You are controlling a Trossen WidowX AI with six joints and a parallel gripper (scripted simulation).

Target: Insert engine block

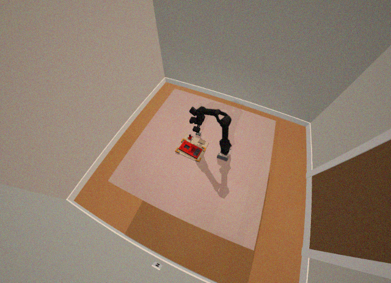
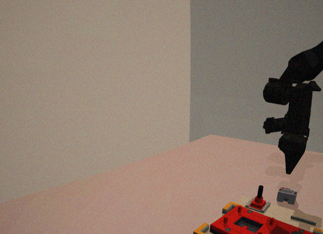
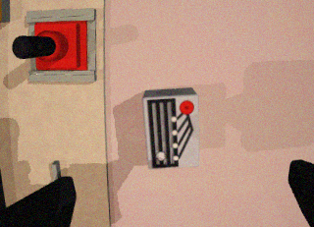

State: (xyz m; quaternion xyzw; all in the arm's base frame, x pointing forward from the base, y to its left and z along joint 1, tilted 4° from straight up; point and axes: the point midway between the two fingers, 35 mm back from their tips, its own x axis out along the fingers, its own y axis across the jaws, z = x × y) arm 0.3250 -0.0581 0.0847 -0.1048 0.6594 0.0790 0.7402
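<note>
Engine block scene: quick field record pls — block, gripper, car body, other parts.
block: grey engine block lies flat on the pink mat, just off the tan board's edge
gripper: gripper open, empty, hangs above the block, not touching
car body: red car body on the board, opening unfilled
lever: black lever on red base stands on the board beside the block
bar: grey bar lies on the board
task state: block not yet picked

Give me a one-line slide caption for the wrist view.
Open gripper hovers over the gray engine block lying on the pink surface beside the tan board.
</note>
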